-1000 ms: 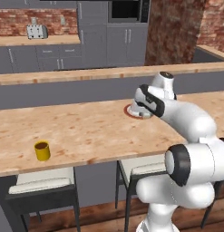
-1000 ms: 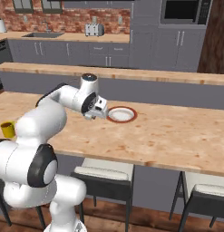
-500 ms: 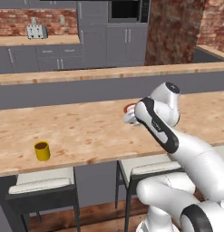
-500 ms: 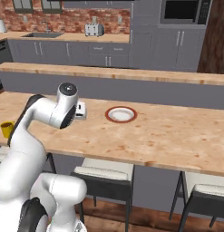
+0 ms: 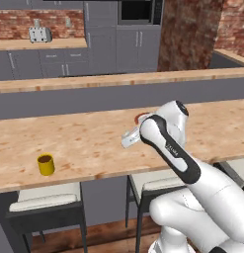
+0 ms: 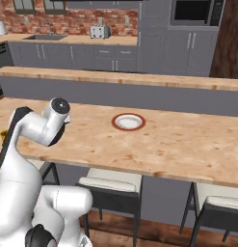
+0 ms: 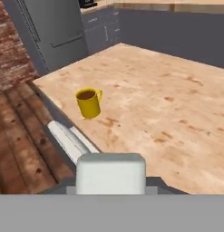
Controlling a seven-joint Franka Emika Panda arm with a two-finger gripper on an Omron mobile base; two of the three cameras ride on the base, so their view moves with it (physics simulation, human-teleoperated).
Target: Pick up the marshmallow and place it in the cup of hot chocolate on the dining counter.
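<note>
The long wooden counter [image 5: 84,143] carries a red-rimmed plate [image 6: 128,121] mid-top and the yellow cup [image 5: 45,164] near its front edge, with bare wood between. The hand [image 5: 129,139] hovers above the counter, pinching the white marshmallow [image 7: 110,172].

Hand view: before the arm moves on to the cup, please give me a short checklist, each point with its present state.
1. Marshmallow is in the gripper: ok, a whitish block sits at the bottom of the hand view, where the finger tips rise.
2. Gripper is shut firmly on it: cannot tell, the finger tips are hidden.
3. Cup of hot chocolate stands upright: ok, its dark inside faces up.
4. Cup is on the dining counter: ok, near the counter's end.
5. Counter between gripper and cup is free: ok.
6. Plate is out of the way: ok, on the other side of the arm.
</note>
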